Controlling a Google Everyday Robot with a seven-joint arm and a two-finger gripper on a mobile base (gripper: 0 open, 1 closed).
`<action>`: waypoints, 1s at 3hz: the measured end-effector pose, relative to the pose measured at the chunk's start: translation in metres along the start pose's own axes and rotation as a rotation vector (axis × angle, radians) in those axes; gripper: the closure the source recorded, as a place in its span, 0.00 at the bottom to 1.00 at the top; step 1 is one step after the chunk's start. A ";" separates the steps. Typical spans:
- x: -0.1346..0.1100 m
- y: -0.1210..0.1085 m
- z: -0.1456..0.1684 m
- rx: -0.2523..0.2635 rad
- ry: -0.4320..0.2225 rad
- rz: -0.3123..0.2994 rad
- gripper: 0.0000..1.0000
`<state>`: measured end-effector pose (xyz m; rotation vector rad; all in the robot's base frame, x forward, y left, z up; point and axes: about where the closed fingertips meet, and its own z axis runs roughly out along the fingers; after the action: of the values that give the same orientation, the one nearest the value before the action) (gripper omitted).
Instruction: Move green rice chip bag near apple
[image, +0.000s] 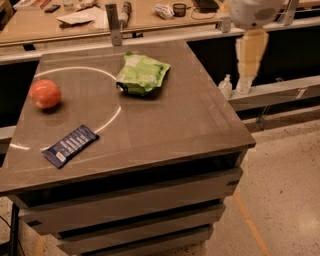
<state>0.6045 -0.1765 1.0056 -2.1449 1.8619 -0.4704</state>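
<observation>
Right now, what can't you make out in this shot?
Camera view:
- Gripper, hanging right of the table, beyond its edge: arm above cut off by the top edge.
- Chip bag: print too small to read.
- Blue bar: label too small.
- Apple: far side hidden by itself.
- Bench behind: items cut off by the top edge.

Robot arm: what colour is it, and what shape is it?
The arm shows as a smooth, rounded white shell at the top right of the camera view. Below it, the gripper is a long, blocky, pale cream-yellow piece, out past the right side of the table. No cables or markings show on either.
</observation>
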 end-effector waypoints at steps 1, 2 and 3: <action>-0.019 -0.031 -0.006 0.057 -0.018 -0.048 0.00; -0.016 -0.028 -0.005 0.056 -0.016 -0.039 0.00; -0.028 -0.027 -0.002 0.053 -0.049 -0.090 0.00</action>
<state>0.6252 -0.1452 1.0162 -2.1926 1.7138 -0.4759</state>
